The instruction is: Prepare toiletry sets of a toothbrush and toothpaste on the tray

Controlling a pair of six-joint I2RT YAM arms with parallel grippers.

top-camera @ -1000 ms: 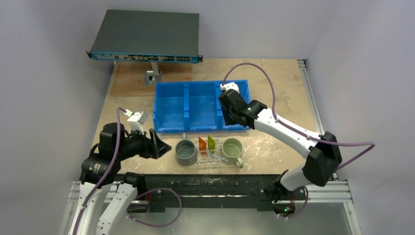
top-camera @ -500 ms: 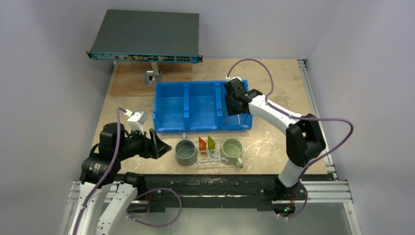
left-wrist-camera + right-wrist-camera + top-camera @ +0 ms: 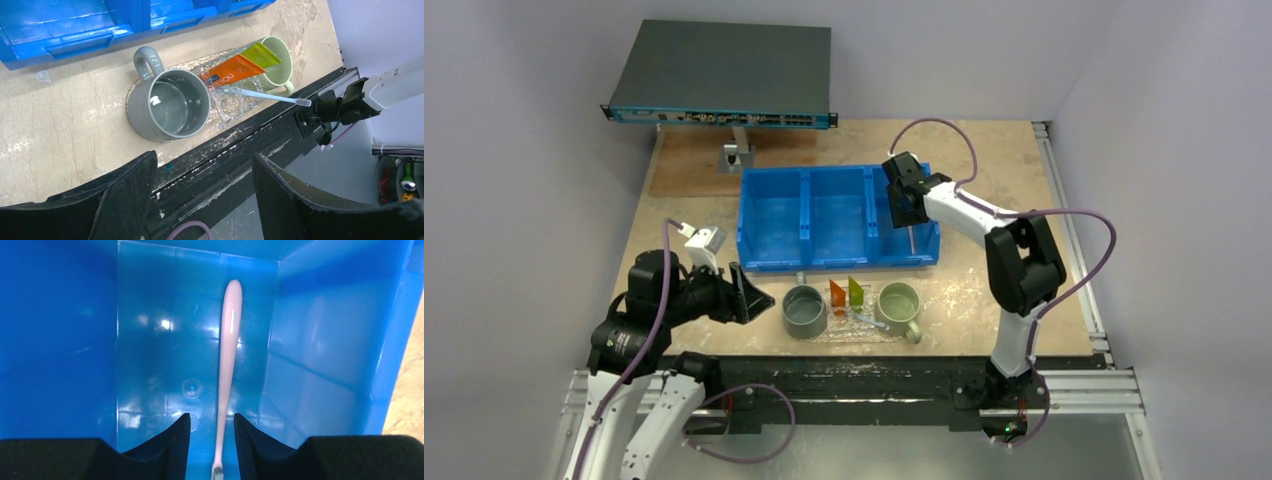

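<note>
A pink toothbrush [image 3: 229,340] lies lengthwise on the floor of the blue bin's [image 3: 804,215] right compartment, also seen as a thin toothbrush stick [image 3: 912,240]. My right gripper [image 3: 212,417] hangs over it, open, a finger on each side of its neck with gaps showing. The clear pebbled tray [image 3: 227,107] at the front edge carries an orange tube [image 3: 235,70], a green tube [image 3: 262,52] and a pale toothbrush [image 3: 270,96] whose head stops short of the table edge. My left gripper [image 3: 205,160] stands open and empty, left of the tray [image 3: 864,332].
A grey mug [image 3: 172,102] and a pale-green mug [image 3: 280,55] stand on the tray's two ends. The bin's left and middle compartments look bare. A network switch [image 3: 724,70] sits raised on a stand at the back left.
My right arm has folded upward and carried its gripper further back and lower into the bin's right compartment, over the pink toothbrush. The left arm has not moved.
</note>
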